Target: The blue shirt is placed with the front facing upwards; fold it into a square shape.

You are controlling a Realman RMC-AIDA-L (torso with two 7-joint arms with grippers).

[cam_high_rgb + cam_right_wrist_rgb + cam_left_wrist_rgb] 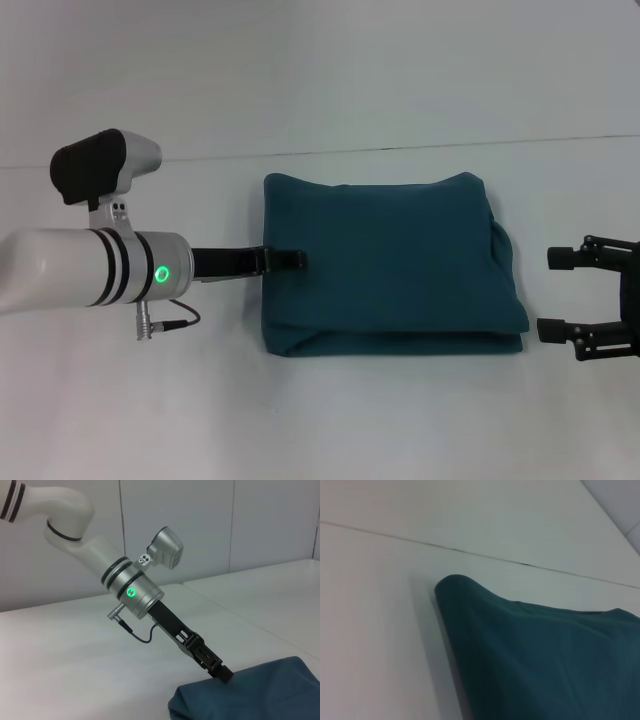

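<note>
The blue shirt (385, 265) lies folded into a roughly square bundle in the middle of the white table, with no lettering showing. It also shows in the left wrist view (545, 660) and the right wrist view (260, 695). My left gripper (287, 260) reaches in from the left and is shut on the shirt's left edge, low on the table; the right wrist view shows it (223, 673) at that edge. My right gripper (560, 292) is open and empty, a short way off the shirt's right edge.
The white table (330, 420) extends on all sides of the shirt. A seam line (400, 147) runs across the table behind the shirt. My left arm (90, 270) and its cable lie over the table's left part.
</note>
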